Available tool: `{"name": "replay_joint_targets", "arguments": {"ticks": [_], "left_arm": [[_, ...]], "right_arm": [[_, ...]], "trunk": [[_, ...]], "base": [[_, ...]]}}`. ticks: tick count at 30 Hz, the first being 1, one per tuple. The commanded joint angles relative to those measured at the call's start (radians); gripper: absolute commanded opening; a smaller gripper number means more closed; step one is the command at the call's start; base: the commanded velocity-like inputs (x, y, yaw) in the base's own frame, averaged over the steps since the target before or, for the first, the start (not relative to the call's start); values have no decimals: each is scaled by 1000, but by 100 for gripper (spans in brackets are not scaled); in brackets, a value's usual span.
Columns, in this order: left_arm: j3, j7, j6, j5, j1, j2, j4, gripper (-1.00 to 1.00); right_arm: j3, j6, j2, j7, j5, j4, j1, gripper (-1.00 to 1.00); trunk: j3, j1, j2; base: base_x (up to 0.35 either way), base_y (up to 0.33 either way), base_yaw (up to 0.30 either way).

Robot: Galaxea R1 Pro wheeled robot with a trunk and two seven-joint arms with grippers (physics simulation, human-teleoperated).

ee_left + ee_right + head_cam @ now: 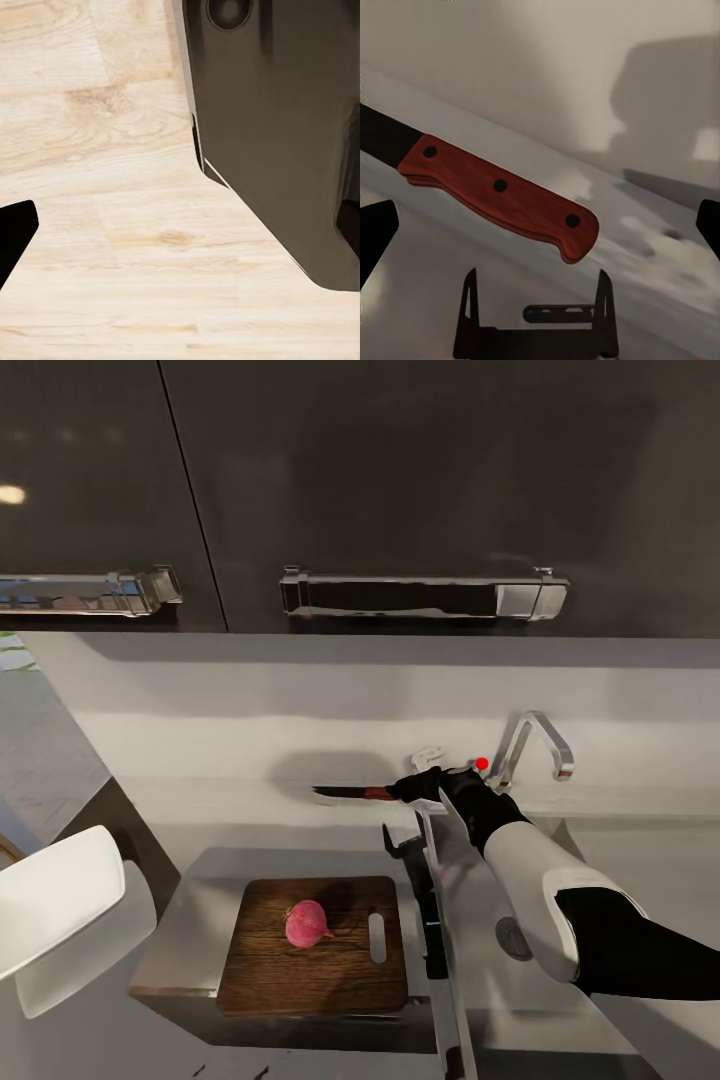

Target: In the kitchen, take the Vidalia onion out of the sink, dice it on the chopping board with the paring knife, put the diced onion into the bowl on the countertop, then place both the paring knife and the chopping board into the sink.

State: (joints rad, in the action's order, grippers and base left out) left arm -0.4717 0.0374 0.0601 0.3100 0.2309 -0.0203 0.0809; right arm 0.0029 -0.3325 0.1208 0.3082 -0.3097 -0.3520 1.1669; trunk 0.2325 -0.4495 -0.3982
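Grey countertop (190,935) carries the chopping board (315,945), Vidalia onion (307,924) waiting on it. Behind, the right gripper (405,790) meets the paring knife (350,792); its fingers look spread, grip unconfirmed. Best closing squarely on the handle, blade level.

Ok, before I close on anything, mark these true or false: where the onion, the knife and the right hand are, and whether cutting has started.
1. The onion lies on the chopping board. True.
2. The paring knife lies on the board beside the onion. False: it lies on the countertop near the backsplash, apart from the board.
3. The right hand is shut on the knife's handle. False: it is open, with a finger on either side of the handle.
4. The onion is whole, not yet cut. True.
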Motion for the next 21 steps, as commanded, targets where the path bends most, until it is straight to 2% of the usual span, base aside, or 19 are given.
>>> {"name": "replay_joint_targets", "arguments": {"ticks": [1, 12, 21], "left_arm": [[-8, 1, 3, 9, 1, 0, 0, 100], [-7, 3, 3, 9, 1, -1, 0, 100], [-7, 4, 49, 9, 1, -3, -1, 100]], "right_arm": [[0, -5, 0, 5, -7, -2, 0, 100], [0, 11, 2, 6, -7, -2, 0, 100], [-3, 31, -1, 4, -9, -9, 1, 100]], "trunk": [[2, -1, -2], [2, -1, -2], [2, -1, -2]], "base": [[0, 0, 0], [0, 0, 0], [0, 0, 0]]}}
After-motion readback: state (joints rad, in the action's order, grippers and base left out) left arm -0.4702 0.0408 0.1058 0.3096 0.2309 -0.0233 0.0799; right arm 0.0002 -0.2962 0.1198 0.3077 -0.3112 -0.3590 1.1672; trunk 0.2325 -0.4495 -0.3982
